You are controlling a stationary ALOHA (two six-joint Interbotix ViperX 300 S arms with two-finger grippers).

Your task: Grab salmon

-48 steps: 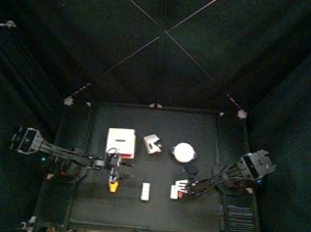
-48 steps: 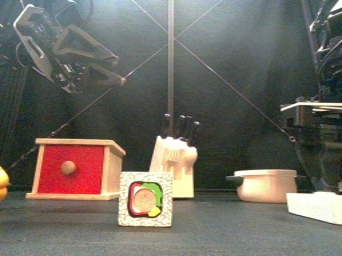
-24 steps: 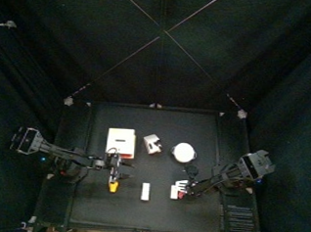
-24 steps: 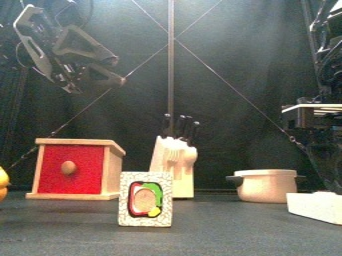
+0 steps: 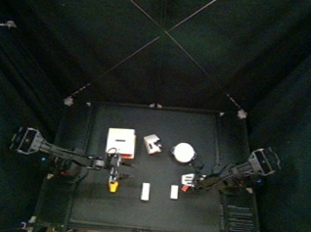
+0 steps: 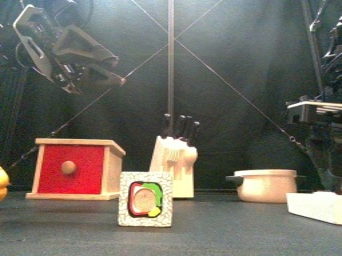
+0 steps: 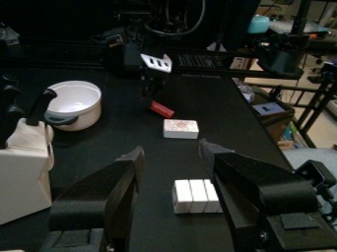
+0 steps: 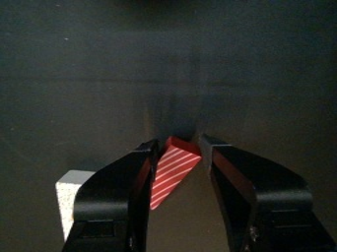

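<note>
In the right wrist view my right gripper (image 8: 182, 146) is shut on the salmon (image 8: 174, 175), a small red piece with pale stripes, held just over the black table. The left wrist view shows the salmon (image 7: 161, 109) pinched under the right gripper's fingers, beside a small pale block (image 7: 180, 128). In the top view the right gripper (image 5: 190, 179) is near the table's front right, behind that block (image 5: 174, 191). My left gripper (image 7: 171, 153) is open and empty, held above the table's left side (image 5: 113, 165).
A red-fronted box (image 5: 120, 141), a knife block (image 5: 153, 142) and a white bowl (image 5: 183, 151) stand mid-table. A yellow-orange piece (image 5: 113, 184) and a white bar (image 5: 147, 191) lie near the front. The bar's front end shows a sushi roll.
The right arm has drawn back to the right and its gripper has moved a little off the pale block with the red piece. The left arm has not moved.
</note>
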